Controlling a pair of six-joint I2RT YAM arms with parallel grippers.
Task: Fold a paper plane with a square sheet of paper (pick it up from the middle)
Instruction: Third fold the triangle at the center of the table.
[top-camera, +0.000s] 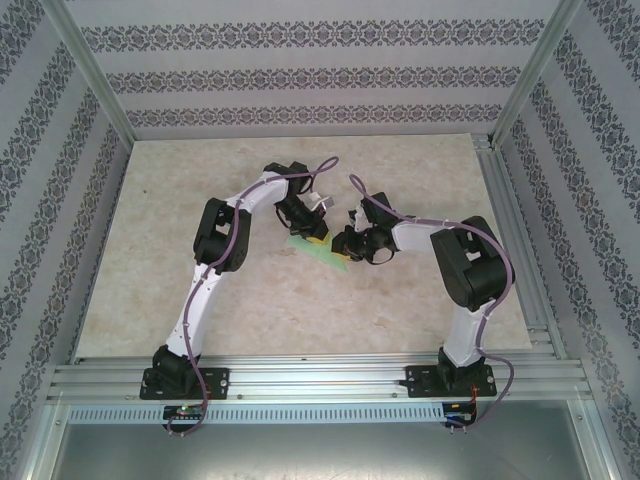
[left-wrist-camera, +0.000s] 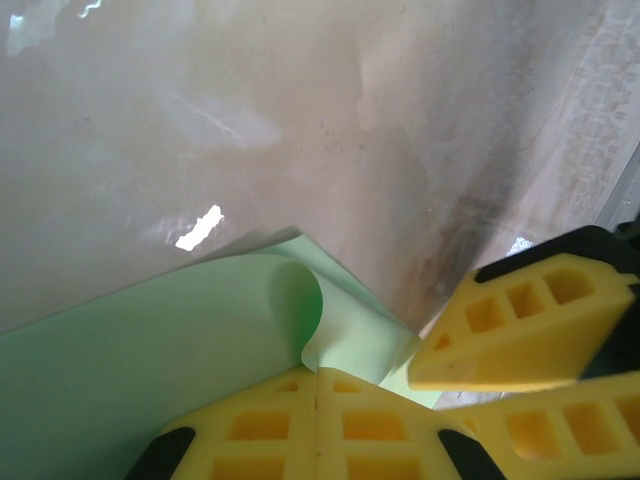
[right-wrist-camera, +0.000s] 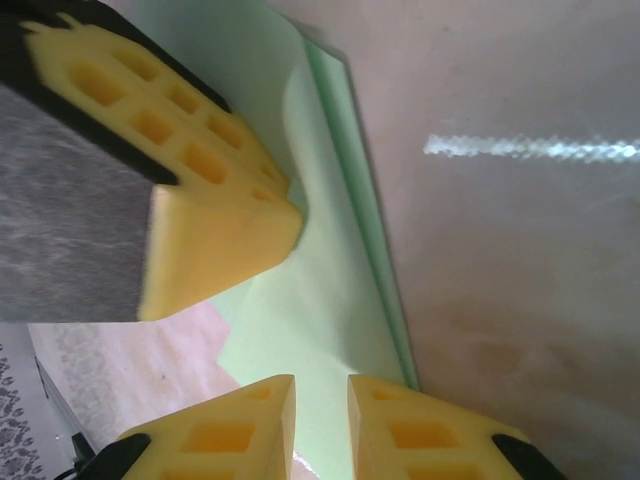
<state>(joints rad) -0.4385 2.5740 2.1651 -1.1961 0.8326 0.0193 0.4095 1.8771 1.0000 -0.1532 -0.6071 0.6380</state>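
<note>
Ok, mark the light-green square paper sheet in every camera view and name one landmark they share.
Top external: the light-green square paper sheet lies at mid-table.
Left wrist: the sheet fills the lower left, with one flap curled up near centre.
Right wrist: the sheet runs as a band from top centre to bottom centre.
Shared landmark: the yellow ribbed fingers on the sheet.

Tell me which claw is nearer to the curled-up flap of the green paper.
Left. The left claw sits at the base of the flap; the right claw stands over the edge of the green paper, farther off.
</note>
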